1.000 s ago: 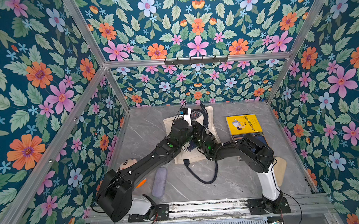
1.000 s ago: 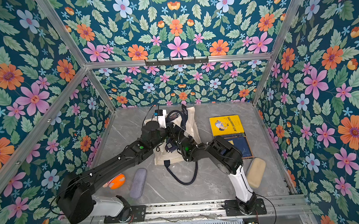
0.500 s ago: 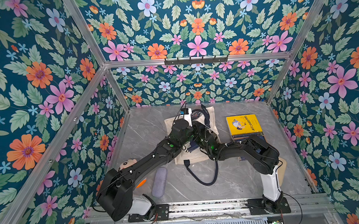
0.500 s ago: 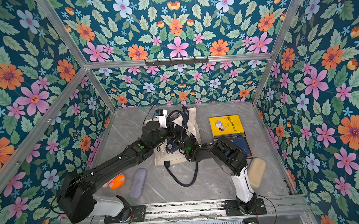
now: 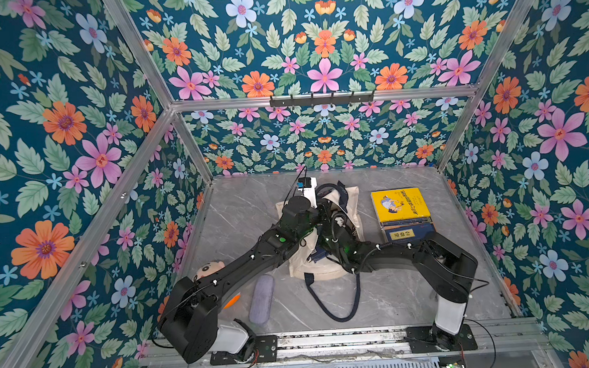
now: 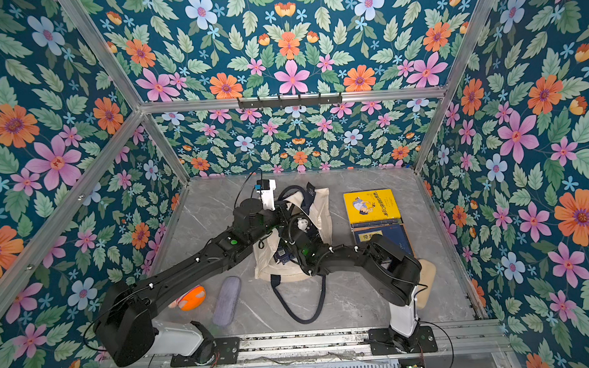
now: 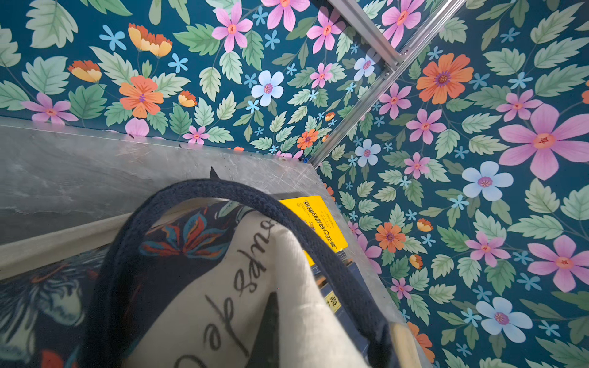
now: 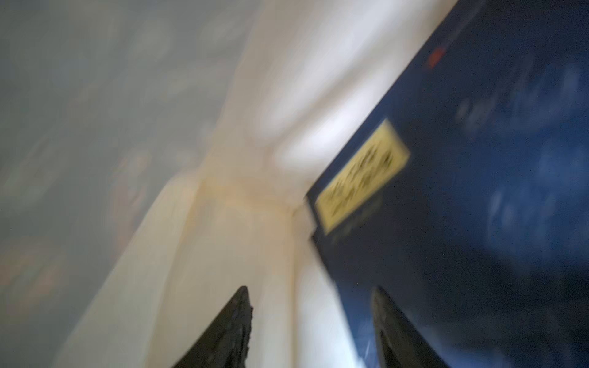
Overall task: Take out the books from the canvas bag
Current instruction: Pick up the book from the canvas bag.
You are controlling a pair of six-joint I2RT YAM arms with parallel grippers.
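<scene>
The left end effector [image 7: 271, 306] is pinched tight on the canvas bag [image 5: 311, 265] in the middle of the tabletop [image 5: 246, 211], the right end effector [image 8: 310, 296] is wide apart inside it by a navy book [image 8: 478, 191], and a yellow book [image 5: 399, 205] lies outside.

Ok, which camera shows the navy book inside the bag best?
Right wrist view: the navy book with its yellow label fills half the frame inside the canvas bag, though blurred. Both top views give only a small blue patch between the arms, possibly it. Left wrist view doesn't show it.
</scene>
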